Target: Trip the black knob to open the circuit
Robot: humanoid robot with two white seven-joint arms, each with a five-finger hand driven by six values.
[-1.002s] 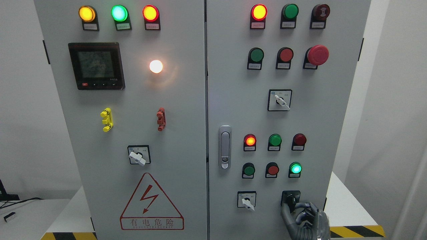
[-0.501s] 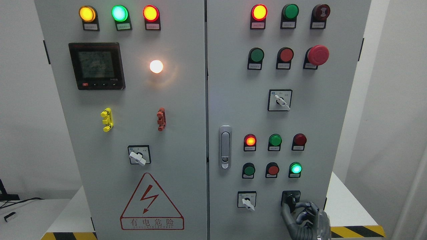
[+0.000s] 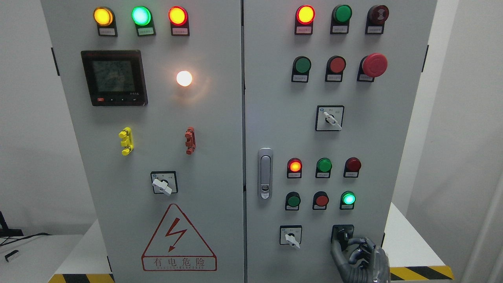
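At the cabinet's (image 3: 220, 118) lower right corner, right robot hand (image 3: 359, 257) comes up from the bottom edge, thumb and curled fingers (image 3: 355, 240) pinching the black knob (image 3: 342, 235). Knob sits in its black square plate, touching the fingertips, partly hidden by them. Just left of the hand: white selector switch (image 3: 290, 237). Above the hand: lit green lamp (image 3: 348, 198), red button (image 3: 321, 200), green button (image 3: 293, 201). Further up and left: door handle (image 3: 265, 173). Left hand not visible.
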